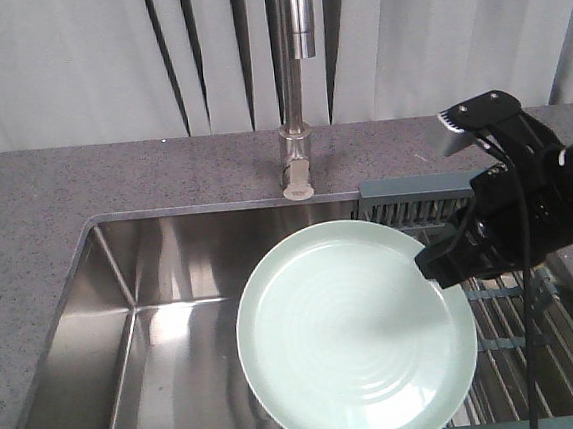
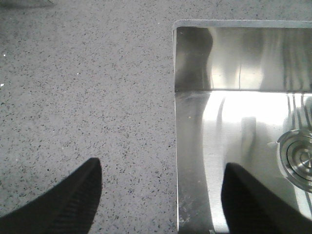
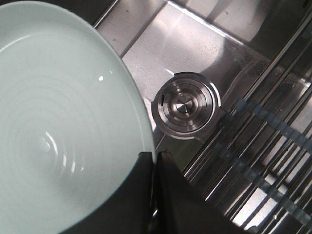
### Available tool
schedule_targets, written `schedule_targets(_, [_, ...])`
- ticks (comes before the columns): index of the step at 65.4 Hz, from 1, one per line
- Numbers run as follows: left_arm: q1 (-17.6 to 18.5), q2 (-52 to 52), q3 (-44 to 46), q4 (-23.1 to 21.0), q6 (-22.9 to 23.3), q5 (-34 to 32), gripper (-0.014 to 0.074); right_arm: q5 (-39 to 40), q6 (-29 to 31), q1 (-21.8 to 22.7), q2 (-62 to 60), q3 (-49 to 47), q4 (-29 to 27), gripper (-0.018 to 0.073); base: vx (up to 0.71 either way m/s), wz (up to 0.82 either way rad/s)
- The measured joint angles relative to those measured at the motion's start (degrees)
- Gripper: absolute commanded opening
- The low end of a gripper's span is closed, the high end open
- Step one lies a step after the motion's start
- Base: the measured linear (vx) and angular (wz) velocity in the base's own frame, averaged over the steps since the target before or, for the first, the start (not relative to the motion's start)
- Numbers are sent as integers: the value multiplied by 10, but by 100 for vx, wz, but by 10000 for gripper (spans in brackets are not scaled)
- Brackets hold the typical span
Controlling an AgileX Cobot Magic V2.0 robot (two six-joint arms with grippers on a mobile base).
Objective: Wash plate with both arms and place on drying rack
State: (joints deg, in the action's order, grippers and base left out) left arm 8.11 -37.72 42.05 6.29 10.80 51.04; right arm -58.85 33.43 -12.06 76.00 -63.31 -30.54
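Right claw (image 1: 439, 261) clamped on plate (image 1: 353, 344) rim; I judge it stiff, slick, breakable. Left claw (image 2: 161, 183) apart over counter (image 2: 73, 97).

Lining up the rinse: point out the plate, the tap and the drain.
plate (image 1: 348, 340), front view, centre of its face.
tap (image 1: 294, 103), front view, on its upright pipe.
drain (image 3: 184, 106), right wrist view, middle of the strainer.
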Motion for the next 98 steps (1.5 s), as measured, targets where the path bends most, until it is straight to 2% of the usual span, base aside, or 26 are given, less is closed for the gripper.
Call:
schedule_targets(23, [0,0,0,0,0,0,482,-6,26,-40,128,-117,-8,-1,0,0])
schedule_targets(43, [0,0,0,0,0,0,482,2,12,-39,224,-224,-8,-1,0,0])
schedule_targets(54, [0,0,0,0,0,0,482,12,1,-15,243,-251,-17,-1,0,0])
schedule_targets(73, [0,0,0,0,0,0,482,2,-6,57,241,-245,-17,-1,0,0])
schedule_targets(87, [0,0,0,0,0,0,482,22,3,87,179,-143,-17,-1,0,0])
schedule_targets(98, [0,0,0,0,0,0,482,36,5,94,124,-73,-15,-1,0,0])
